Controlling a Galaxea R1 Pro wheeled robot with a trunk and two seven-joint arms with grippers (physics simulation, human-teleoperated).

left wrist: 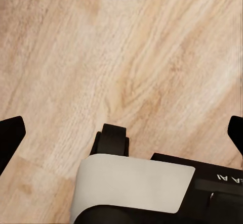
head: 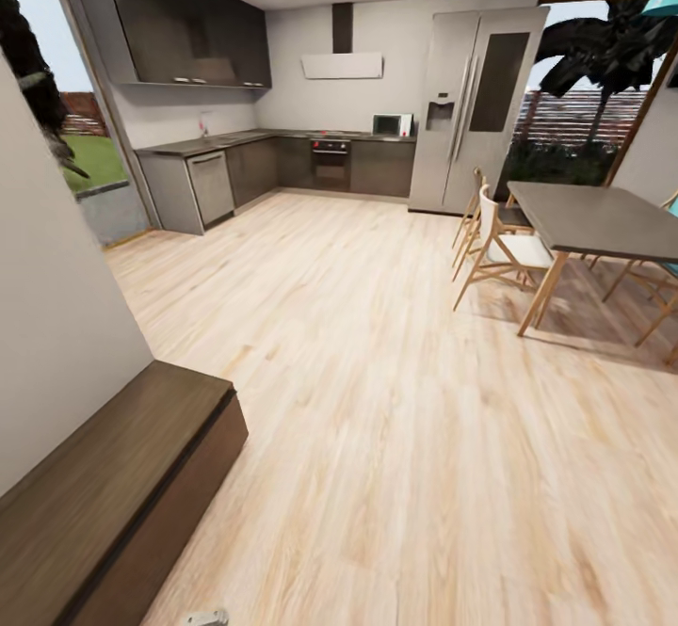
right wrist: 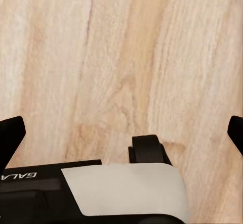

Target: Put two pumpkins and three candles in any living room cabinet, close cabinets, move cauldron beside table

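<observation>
The cabinet (head: pixel 113 485), a long low dark-brown wood unit, runs along the white wall at the lower left of the head view; its visible front looks shut. The pumpkins, candles, cauldron and low table are out of view. In the left wrist view, my left gripper (left wrist: pixel 121 133) is open, its black fingertips (left wrist: pixel 10 138) far apart over bare wood floor and a white-and-black part of my own base. My right gripper (right wrist: pixel 121 133) is also open, its fingertips (right wrist: pixel 10 135) spread wide above the floor, with nothing between them.
Pale wood floor (head: pixel 377 372) stretches ahead to a dark kitchen counter (head: pixel 207 146) and a steel fridge (head: pixel 476 108). A dark dining table (head: pixel 603 216) with wooden chairs (head: pixel 504 249) stands at the right. A white wall (head: pixel 47 325) closes the left side.
</observation>
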